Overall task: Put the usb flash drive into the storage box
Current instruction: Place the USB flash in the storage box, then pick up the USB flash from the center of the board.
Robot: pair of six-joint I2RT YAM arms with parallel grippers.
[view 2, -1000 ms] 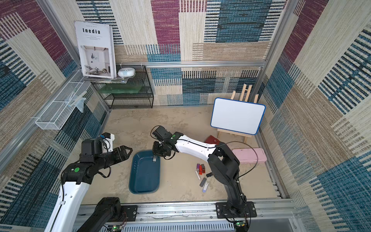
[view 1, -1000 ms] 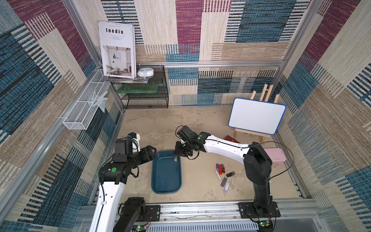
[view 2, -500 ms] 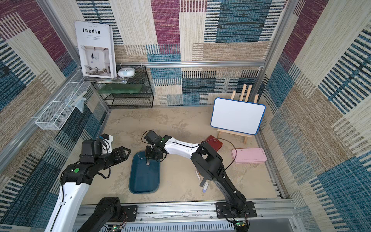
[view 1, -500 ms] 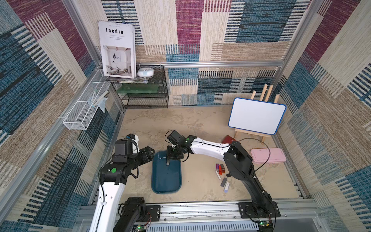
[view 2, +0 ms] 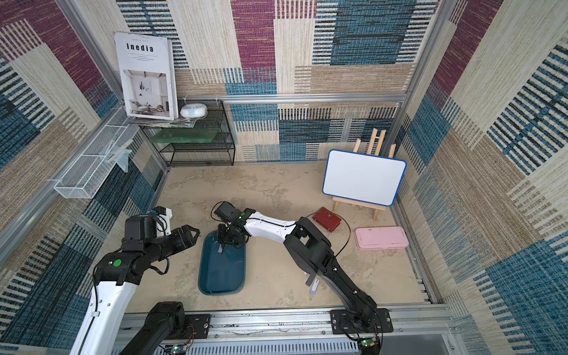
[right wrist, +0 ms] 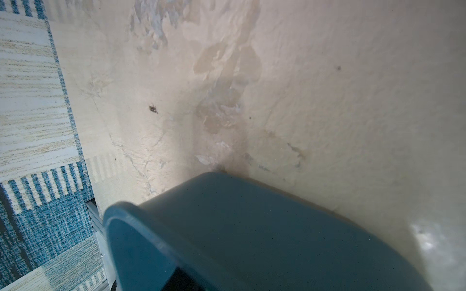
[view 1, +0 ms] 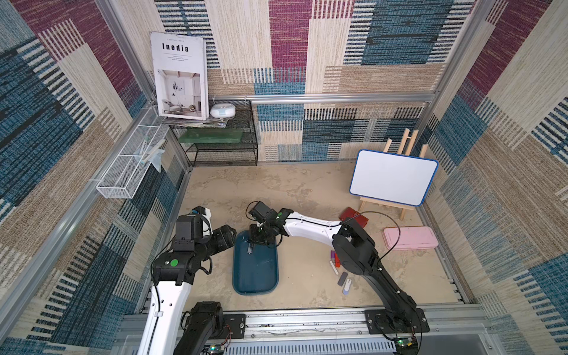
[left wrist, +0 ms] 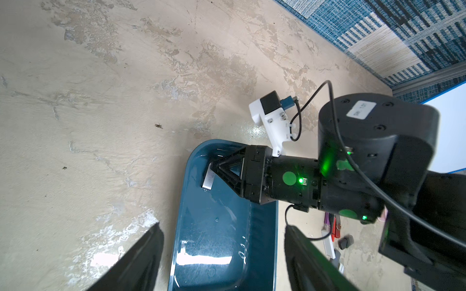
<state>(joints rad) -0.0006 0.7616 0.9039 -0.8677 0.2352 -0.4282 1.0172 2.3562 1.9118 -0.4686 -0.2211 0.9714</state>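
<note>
The storage box (view 1: 256, 276) is a shallow dark teal tray lying near the front of the table, seen in both top views (view 2: 222, 276). My right gripper (view 1: 251, 243) reaches down over its far end. A small silver usb flash drive (left wrist: 207, 178) stands tilted at its fingertips, its lower end down at the box floor (left wrist: 216, 239). The grip is opening to let go of the drive. My left gripper (view 1: 229, 237) hovers just left of the box's far end, open and empty. The right wrist view shows only the box rim (right wrist: 131, 221) close up.
Several other small drives (view 1: 338, 270) lie on the table right of the box. Farther right are a flat pink case (view 1: 410, 242), a red wallet (view 1: 353, 216) and a whiteboard on an easel (view 1: 393, 176). A black wire shelf (view 1: 221, 144) stands at the back left.
My right arm has swung left from the box's far right corner to above its far end and come down with the drive. The left arm has barely moved.
</note>
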